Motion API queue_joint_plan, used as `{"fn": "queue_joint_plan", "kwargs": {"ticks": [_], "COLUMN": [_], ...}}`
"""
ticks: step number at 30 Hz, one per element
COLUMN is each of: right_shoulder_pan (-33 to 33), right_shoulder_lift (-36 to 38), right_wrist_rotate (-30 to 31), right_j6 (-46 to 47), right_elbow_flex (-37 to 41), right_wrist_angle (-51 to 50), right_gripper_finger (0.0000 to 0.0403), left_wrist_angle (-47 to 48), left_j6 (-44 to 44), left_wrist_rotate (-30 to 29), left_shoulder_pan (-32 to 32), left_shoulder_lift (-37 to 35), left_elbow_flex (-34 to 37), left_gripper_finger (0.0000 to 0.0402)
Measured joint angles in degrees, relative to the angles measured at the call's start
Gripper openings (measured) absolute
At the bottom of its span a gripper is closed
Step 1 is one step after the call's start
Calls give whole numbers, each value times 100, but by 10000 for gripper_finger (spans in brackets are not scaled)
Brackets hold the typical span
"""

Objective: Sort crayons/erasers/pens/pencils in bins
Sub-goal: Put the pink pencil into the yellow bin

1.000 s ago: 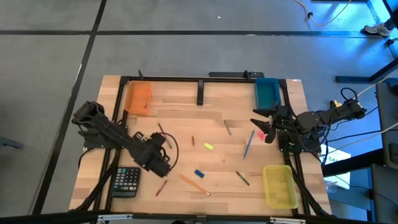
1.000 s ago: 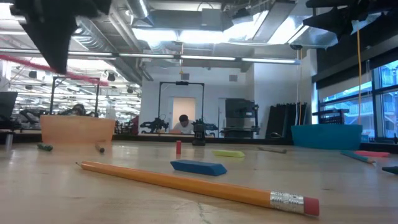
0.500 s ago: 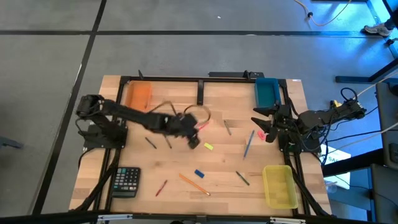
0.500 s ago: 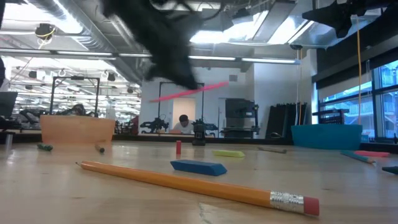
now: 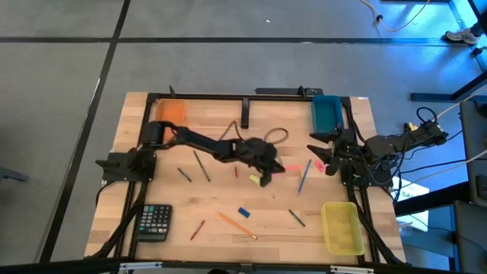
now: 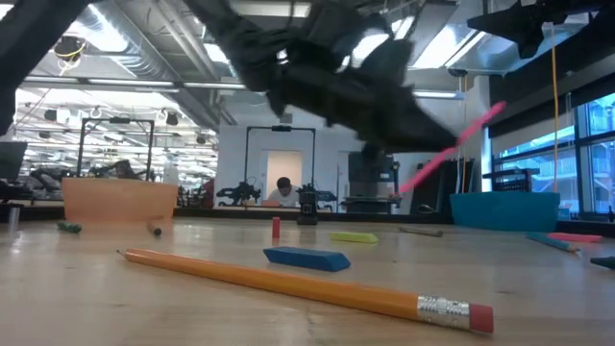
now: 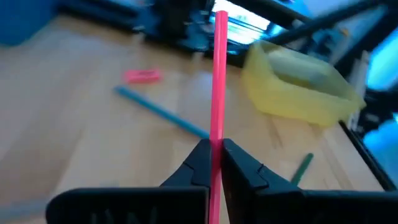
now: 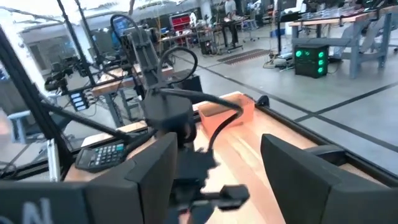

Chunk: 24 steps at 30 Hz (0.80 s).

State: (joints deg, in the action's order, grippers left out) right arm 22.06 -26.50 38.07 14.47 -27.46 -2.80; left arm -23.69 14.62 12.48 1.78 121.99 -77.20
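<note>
Yellow-orange wood fills the nearest part of the low view, where a pencil [image 6: 307, 285] with a pink rubber tip lies slantwise on the bench [image 6: 86, 298]. Just behind it a blue eraser [image 6: 307, 259] lies flat, and farther back a yellow eraser [image 6: 353, 236] and a short red crayon [image 6: 275, 227] standing upright are seen.

Seen from above, the front corners of the bench hold a black calculator [image 5: 154, 222] on the left and the translucent yellow bin [image 5: 342, 227] on the right. Between them lie a thin red stick [image 5: 197, 229] and a green stick [image 5: 296, 218].

At mid-bench the left arm is stretched across toward the right, and the left hand [image 5: 268, 169] is clamped on a long thin pink-red stick [image 7: 217, 93], which is held off the bench and juts past the fingertips [image 7: 200, 163]. The left hand hangs beside the yellow eraser. Two dark sticks [image 5: 201, 165] lie in front of the arm.

To the right, a teal pen [image 5: 303, 176] lies on the bench, with the pink eraser [image 7: 142, 76] just beyond it. The right hand [image 5: 323, 151] is held at the right edge near the pink eraser, its fingers [image 8: 155, 171] spread wide apart with nothing between them.

At the far edge the orange bin [image 5: 170, 119] stands on the left and the teal bin [image 5: 326, 111] on the right, with a black bar-shaped thing [image 5: 245, 113] between them. Beyond the bench, a person [image 6: 282, 191] is seen far back in the room.
</note>
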Motion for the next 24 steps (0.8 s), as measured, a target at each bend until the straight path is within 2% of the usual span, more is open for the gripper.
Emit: {"fn": "queue_joint_plan", "kwargs": {"ticks": [4, 10, 15, 19, 24], "right_shoulder_pan": [1, -1, 1, -1, -1], "right_shoulder_lift": [-19, -427, -1110, -1796, -2531], "right_wrist_rotate": [-47, -777, -409, -262, -263], "right_j6": [-144, -210, 378, 801, 905], "right_elbow_flex": [-380, -2082, -3145, -3984, -4927], "right_wrist_angle": [-225, -1304, -2840, -3776, -4249], "right_gripper_finger": [236, 236, 236, 236, 236], "left_wrist_angle": [410, 588, 512, -52, -857], "left_j6": [-432, -767, -781, -883, -1054], "left_wrist_rotate": [-52, 106, 318, 319, 284], "left_shoulder_pan": [-146, -213, -317, -413, -570], "left_shoulder_lift": [447, 1294, 1901, 2152, 2210], "left_elbow_flex": [-889, -2223, -3236, -3768, -4026], "left_gripper_finger": [11, 11, 11, 11, 11]}}
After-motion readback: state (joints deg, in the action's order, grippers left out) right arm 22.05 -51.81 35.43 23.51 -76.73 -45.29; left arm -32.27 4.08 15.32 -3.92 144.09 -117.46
